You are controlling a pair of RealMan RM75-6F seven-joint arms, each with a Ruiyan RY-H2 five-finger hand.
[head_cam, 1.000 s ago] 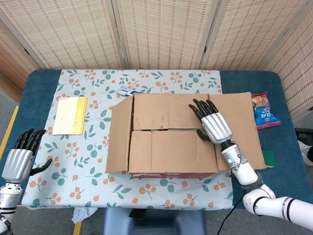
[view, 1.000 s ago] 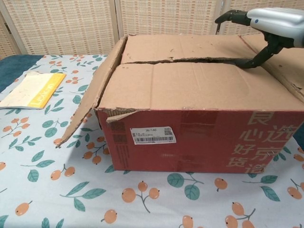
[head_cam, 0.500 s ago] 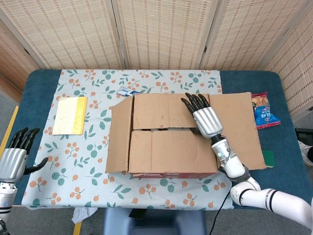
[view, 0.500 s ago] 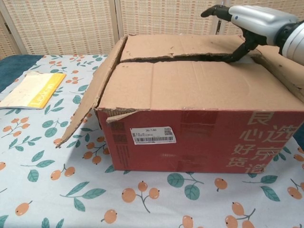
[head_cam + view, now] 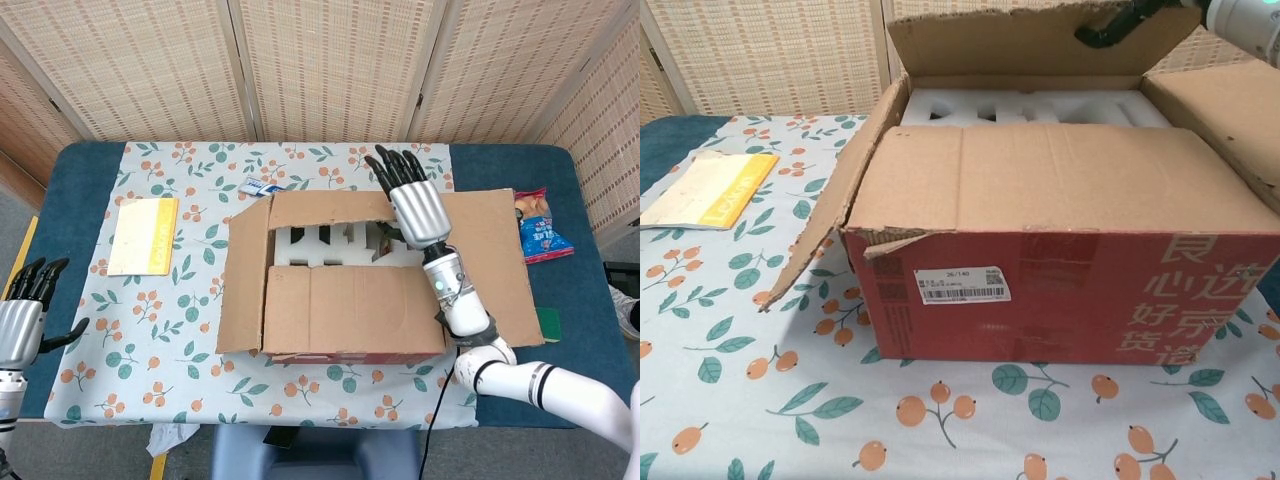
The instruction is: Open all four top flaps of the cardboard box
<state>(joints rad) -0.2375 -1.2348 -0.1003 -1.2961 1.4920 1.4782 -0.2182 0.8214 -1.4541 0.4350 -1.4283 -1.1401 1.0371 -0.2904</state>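
The cardboard box point(image 5: 345, 310) stands mid-table on the floral cloth, red-fronted in the chest view point(image 5: 1060, 290). Its left flap point(image 5: 246, 275) hangs outward and its right flap point(image 5: 490, 255) lies spread flat. The near flap point(image 5: 1040, 185) still covers the front half. The far flap point(image 5: 1020, 40) stands raised, baring white foam point(image 5: 335, 245) inside. My right hand point(image 5: 408, 195) holds that far flap at its right end, with the thumb point(image 5: 1118, 27) on the inner face and the fingers behind it. My left hand point(image 5: 22, 318) hovers off the table's left edge, fingers apart, holding nothing.
A yellow booklet point(image 5: 143, 235) lies on the cloth left of the box. A blue-and-red snack bag point(image 5: 540, 228) sits at the right, and a small white packet point(image 5: 262, 187) lies behind the box. Woven screens stand close behind the table.
My right hand has swung the far flap from flat to upright, uncovering the foam. My left hand has drifted slightly further left.
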